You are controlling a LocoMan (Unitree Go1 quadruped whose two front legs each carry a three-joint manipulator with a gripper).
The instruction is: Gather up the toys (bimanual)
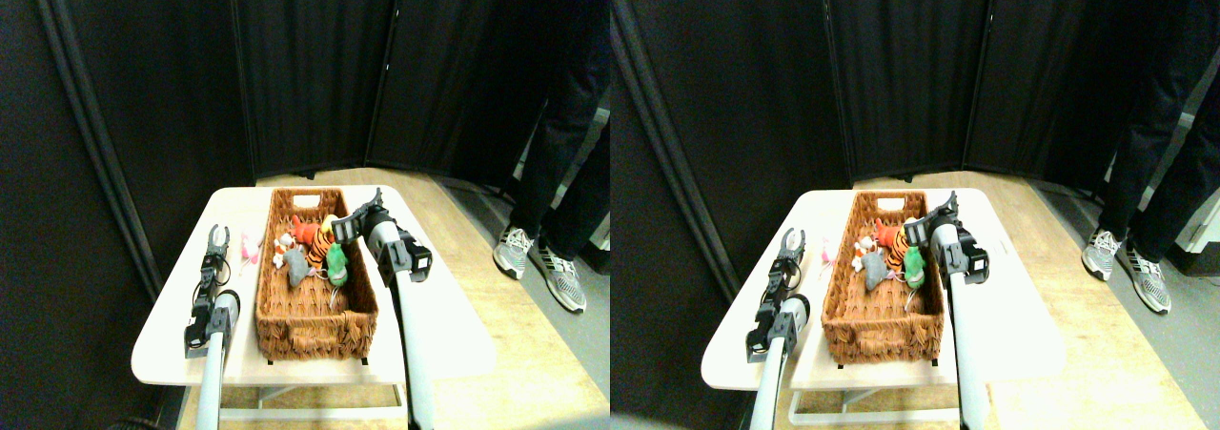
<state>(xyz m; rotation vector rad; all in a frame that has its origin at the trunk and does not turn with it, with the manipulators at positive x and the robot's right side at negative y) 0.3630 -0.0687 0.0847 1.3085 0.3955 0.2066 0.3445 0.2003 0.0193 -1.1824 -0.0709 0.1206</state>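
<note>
stereo pair view: no legible writing; toys (315,251) in basket (311,287)

The basket (315,306) is rough woven brown wicker. The toys (315,254) in it look like soft plush cloth. The table (438,335) has a smooth, pale, slightly glossy top. The floor (515,354) looks like light wood boards. The far screen (315,68) is matt black cloth.

Two pale grey tubular limbs, left manipulator (212,301) with black motor blocks and thin dark gripper, right manipulator (400,258) with bulkier black housing, white joint, dark gripper
</note>
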